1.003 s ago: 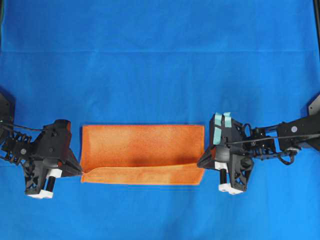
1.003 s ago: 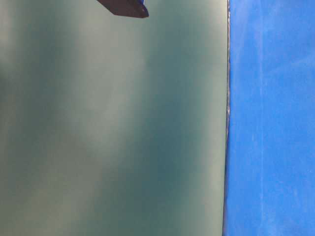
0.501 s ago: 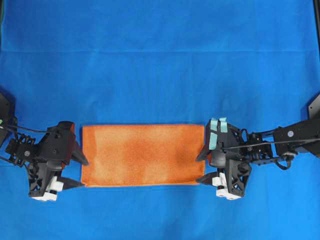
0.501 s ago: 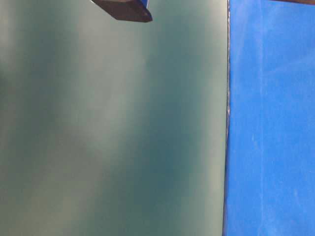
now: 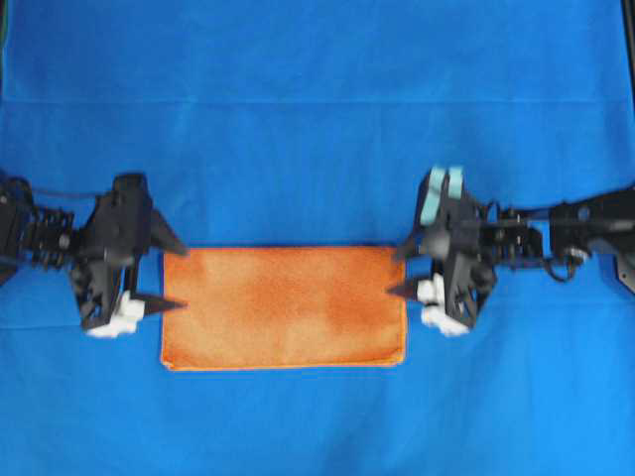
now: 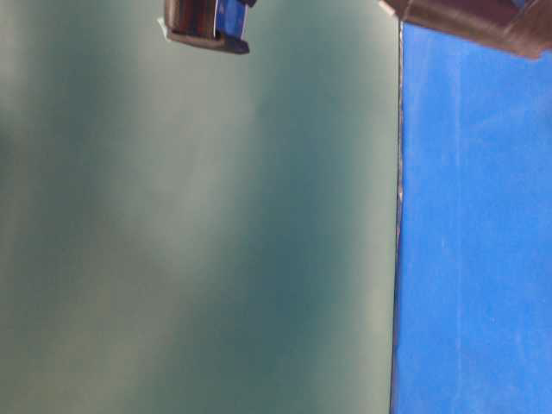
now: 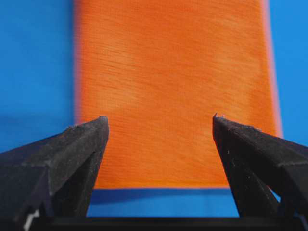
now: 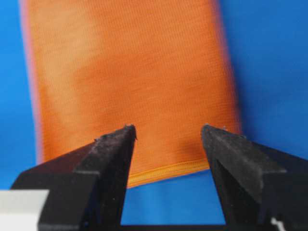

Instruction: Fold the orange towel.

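Orange towel (image 5: 284, 306), now released and folded in half at centre frame; both jaws open, first fold complete.

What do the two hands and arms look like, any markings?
Both arms are black with exposed black cables. The left hand and right hand have black pointed fingers and white blocks below. Only the right one carries teal tape strips.

Most of what lies before me is a dull grey-green surface (image 6: 190, 233), blurred and featureless. Along its right side runs a straight vertical edge, and beyond it the blue cloth (image 6: 474, 250). At the top, two dark parts of my arms intrude — one (image 6: 205, 24) left of middle, one (image 6: 470, 19) at the right corner — too cropped to tell which.
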`<state>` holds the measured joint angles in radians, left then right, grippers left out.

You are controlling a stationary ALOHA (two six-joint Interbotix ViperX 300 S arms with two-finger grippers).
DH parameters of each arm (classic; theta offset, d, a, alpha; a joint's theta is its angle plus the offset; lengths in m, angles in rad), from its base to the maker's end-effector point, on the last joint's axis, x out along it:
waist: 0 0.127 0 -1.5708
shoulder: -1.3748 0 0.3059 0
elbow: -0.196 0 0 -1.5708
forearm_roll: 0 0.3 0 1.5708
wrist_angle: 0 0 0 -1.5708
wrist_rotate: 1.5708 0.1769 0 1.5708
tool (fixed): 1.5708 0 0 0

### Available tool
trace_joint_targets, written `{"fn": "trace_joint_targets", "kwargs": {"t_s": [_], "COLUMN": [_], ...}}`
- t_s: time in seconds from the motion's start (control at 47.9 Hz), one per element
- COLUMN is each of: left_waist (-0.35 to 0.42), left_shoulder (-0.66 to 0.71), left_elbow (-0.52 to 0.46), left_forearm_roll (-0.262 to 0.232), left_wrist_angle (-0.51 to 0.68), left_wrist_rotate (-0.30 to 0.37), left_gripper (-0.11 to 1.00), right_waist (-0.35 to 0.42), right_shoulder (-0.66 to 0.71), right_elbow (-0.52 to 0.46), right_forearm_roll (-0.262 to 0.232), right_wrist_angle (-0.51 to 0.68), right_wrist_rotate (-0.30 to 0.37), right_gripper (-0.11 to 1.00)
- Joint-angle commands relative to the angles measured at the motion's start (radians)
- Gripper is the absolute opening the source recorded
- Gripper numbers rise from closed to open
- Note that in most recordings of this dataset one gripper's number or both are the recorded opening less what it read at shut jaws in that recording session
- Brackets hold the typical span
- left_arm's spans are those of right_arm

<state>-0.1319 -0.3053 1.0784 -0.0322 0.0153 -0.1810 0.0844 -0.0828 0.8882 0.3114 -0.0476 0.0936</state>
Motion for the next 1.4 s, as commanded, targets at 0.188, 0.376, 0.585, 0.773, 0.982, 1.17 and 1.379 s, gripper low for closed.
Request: {"fn": "trace_joint_targets", "kwargs": {"t_s": [0.188,0.376,0.585,0.773,0.982,1.17,1.379], "left_waist": [0.041,0.058,0.061,0.074,0.087,0.094,0.094], "left_shoulder": [0.023,0.098,0.153,0.149,0.149,0.150,0.150], "left_elbow": [0.003,0.009,0.002,0.006,0.003,-0.002,-0.002], "left_forearm_roll": [0.003,0.003,0.002,0.002,0.002,0.002,0.003], "left_wrist_angle": [0.006,0.006,0.006,0.006,0.018,0.058,0.060], "left_wrist_rotate": [0.037,0.037,0.037,0.037,0.032,0.034,0.037], "left_gripper": [0.81,0.81,0.78,0.77,0.69,0.24,0.02], "right_waist": [-0.043,-0.044,-0.043,-0.044,-0.028,-0.017,-0.017], "right_shoulder": [-0.002,0.057,0.094,0.094,0.095,0.094,0.094], "right_elbow": [-0.006,-0.008,-0.006,-0.006,-0.003,-0.002,-0.003], "right_forearm_roll": [-0.038,-0.038,-0.035,-0.038,-0.041,-0.043,-0.044], "right_wrist_angle": [-0.003,-0.002,-0.002,-0.002,0.012,0.028,0.014], "right_wrist_rotate": [-0.002,0.000,0.002,0.002,-0.005,-0.005,-0.005], "right_gripper": [0.61,0.61,0.61,0.59,0.44,0.04,0.04]}}
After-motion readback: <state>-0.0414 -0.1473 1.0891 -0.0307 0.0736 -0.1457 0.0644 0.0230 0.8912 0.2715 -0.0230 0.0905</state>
